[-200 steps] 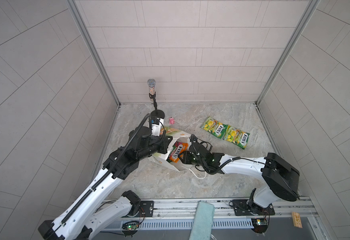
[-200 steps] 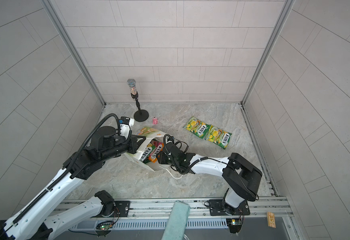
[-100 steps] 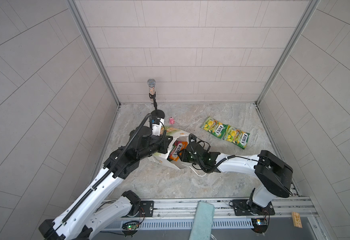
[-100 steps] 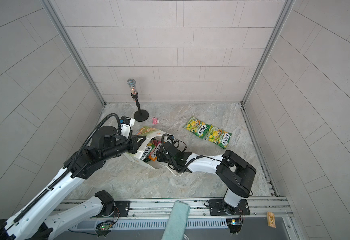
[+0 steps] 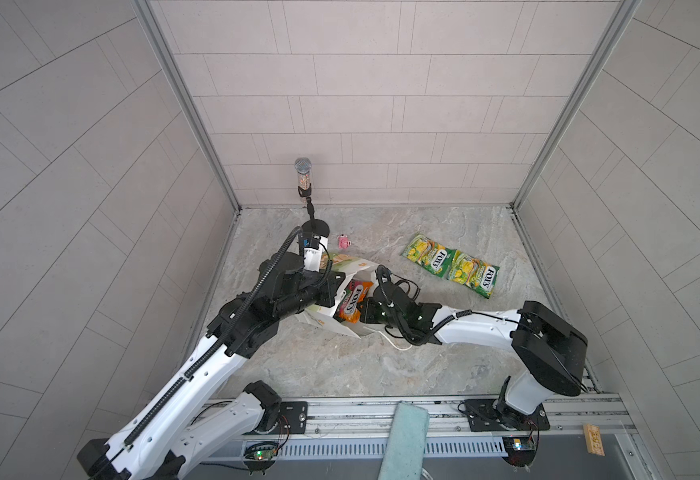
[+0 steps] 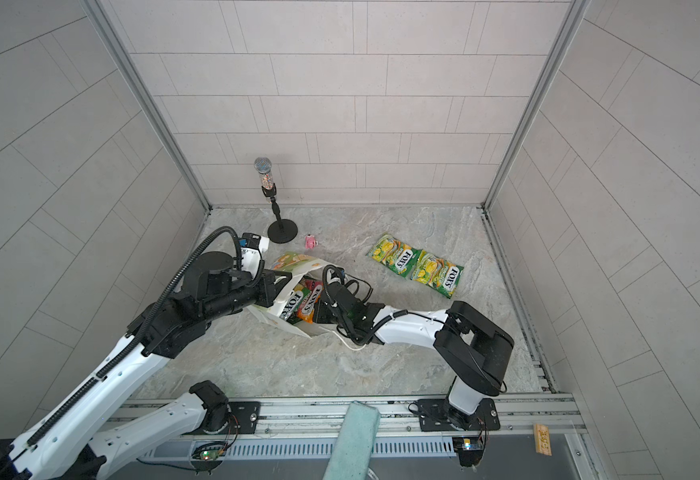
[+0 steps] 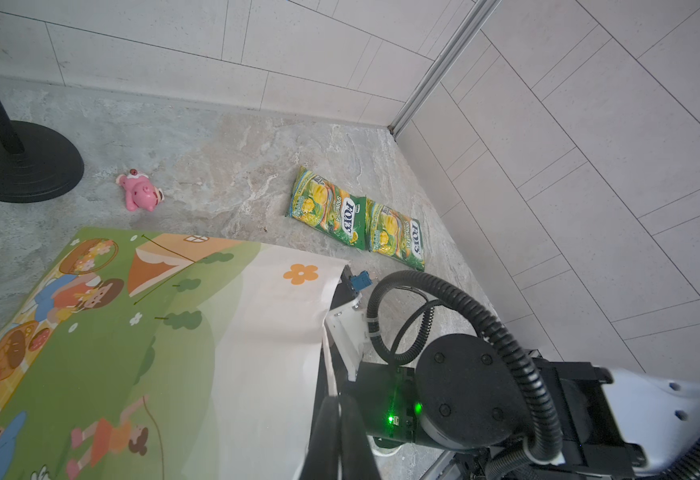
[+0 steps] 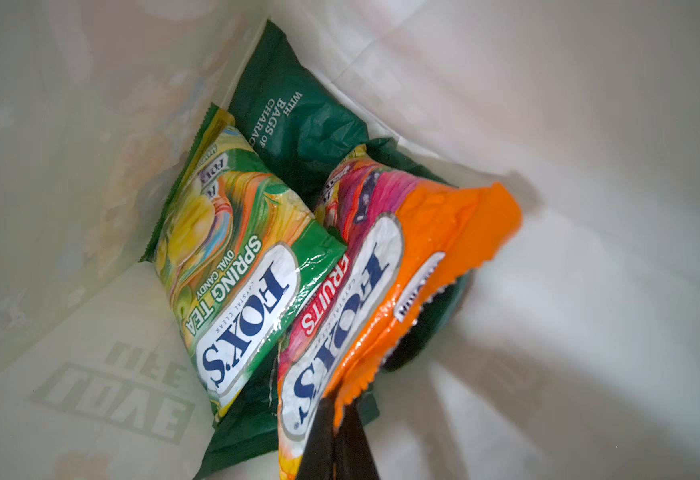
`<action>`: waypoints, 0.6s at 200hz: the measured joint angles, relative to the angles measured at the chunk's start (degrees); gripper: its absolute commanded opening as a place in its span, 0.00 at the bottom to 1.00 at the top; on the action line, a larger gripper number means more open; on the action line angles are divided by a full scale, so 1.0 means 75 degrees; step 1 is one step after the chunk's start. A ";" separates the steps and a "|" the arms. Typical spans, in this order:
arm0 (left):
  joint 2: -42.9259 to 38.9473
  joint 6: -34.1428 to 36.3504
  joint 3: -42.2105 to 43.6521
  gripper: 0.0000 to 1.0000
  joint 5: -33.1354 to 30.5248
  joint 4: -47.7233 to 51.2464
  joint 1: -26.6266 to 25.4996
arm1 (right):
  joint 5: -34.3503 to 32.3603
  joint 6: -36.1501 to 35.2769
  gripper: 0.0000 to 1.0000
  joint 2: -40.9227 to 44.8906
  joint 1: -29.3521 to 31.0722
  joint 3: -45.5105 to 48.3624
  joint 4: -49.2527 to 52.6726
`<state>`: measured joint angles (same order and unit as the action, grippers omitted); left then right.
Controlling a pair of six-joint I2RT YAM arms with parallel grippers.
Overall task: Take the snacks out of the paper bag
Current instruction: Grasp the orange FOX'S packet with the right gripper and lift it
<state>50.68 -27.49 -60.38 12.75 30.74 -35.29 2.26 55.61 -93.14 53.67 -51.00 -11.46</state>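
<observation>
Orange-pink FOX'S packet (image 8: 381, 270) lies inside the paper bag (image 5: 319, 322), with the right gripper (image 8: 333, 409) clamped on its edge. Left gripper (image 7: 335, 409) pinches the bag's rim. Two green-yellow packets (image 5: 429, 255) lie on the table (image 5: 340, 365), well apart from the bag.

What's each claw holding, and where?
Right claw: pink-orange FOX'S packet, by its orange crimped edge, inside the paper bag. Left claw: the bag's mouth edge.

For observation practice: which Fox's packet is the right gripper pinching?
The pink-orange packet: the right gripper nips its orange edge; the green packet beside it is untouched.
</observation>
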 measured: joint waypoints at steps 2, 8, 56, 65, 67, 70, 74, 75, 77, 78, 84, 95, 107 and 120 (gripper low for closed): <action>0.0000 0.0000 0.0000 0.00 -0.0003 0.0003 0.0000 | 0.0006 -0.0029 0.00 0.0017 -0.0003 0.0000 0.0023; 0.0000 0.0000 0.0000 0.00 -0.0015 0.0000 0.0000 | 0.0023 -0.0122 0.00 0.0085 -0.0009 -0.0006 0.0102; 0.0000 -0.0015 0.0044 0.00 -0.0105 0.0000 0.0000 | 0.0227 -0.0816 0.00 0.0565 -0.0009 -0.0204 0.0819; 0.0000 -0.0023 0.0058 0.00 -0.0140 -0.0003 0.0000 | 0.0294 -0.0921 0.00 0.0679 -0.0012 -0.0227 0.0921; 0.0000 -0.0026 0.0064 0.00 -0.0152 -0.0003 0.0000 | 0.0303 -0.0953 0.00 0.0711 -0.0012 -0.0230 0.0944; 0.0000 -0.0035 0.0067 0.00 -0.0160 -0.0003 0.0000 | 0.0338 -0.0988 0.00 0.0749 -0.0012 -0.0230 0.0979; 0.0000 -0.0050 0.0073 0.00 -0.0175 0.0000 0.0000 | 0.0364 -0.1035 0.00 0.0813 -0.0012 -0.0236 0.1032; 0.0000 -0.0050 0.0073 0.00 -0.0178 0.0000 0.0000 | 0.0364 -0.1046 0.00 0.0825 -0.0012 -0.0236 0.1037; 0.0000 -0.0052 0.0079 0.00 -0.0184 0.0000 0.0000 | 0.0379 -0.1070 0.00 0.0857 -0.0012 -0.0236 0.1064; 0.0000 -0.0055 0.0079 0.00 -0.0192 0.0000 0.0000 | 0.0388 -0.1075 0.00 0.0868 -0.0012 -0.0236 0.1070; 0.0000 -0.0076 0.0085 0.00 -0.0210 0.0000 0.0000 | 0.0420 -0.1148 0.00 0.0965 -0.0012 -0.0236 0.1142; 0.0003 -0.0108 0.0090 0.00 -0.0242 0.0000 0.0000 | 0.0487 -0.1259 0.00 0.1122 -0.0012 -0.0236 0.1239; 0.0009 -0.0146 0.0090 0.00 -0.0277 0.0000 0.0000 | 0.0542 -0.1376 0.00 0.1288 -0.0012 -0.0236 0.1346; 0.0026 -0.0169 0.0090 0.00 -0.0321 0.0000 0.0000 | 0.0606 -0.1483 0.00 0.1478 -0.0012 -0.0233 0.1448</action>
<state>50.87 -28.75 -59.70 10.35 30.74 -35.29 6.81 44.49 -82.06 53.58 -52.75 -0.60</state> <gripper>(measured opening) 0.035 0.048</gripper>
